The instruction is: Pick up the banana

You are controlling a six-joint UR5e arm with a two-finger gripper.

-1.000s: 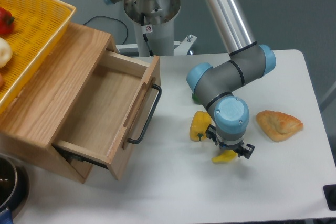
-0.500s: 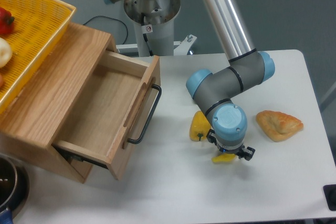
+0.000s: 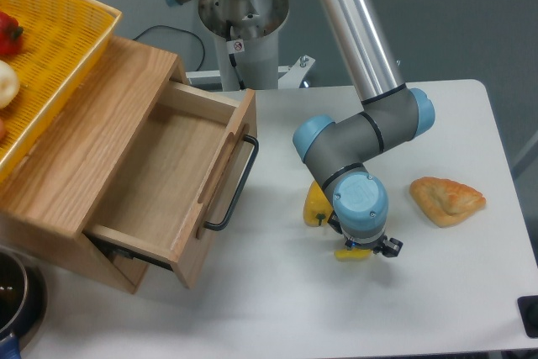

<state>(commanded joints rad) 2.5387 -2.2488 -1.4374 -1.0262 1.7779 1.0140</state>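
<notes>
Tool (image 3: 362, 249) points down over the banana (image 3: 350, 253) on the table (image 3: 277, 308); its grip state cannot be told.

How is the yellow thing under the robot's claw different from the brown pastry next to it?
The banana is bright yellow; the pastry is tan.
The banana is mostly hidden beneath the gripper, with only a small end showing, while the pastry lies in full view, a flat triangle.
The banana sits right under the arm, beside the yellow pepper; the pastry lies apart, nearer the table's right edge.
Both rest on the white table.
</notes>
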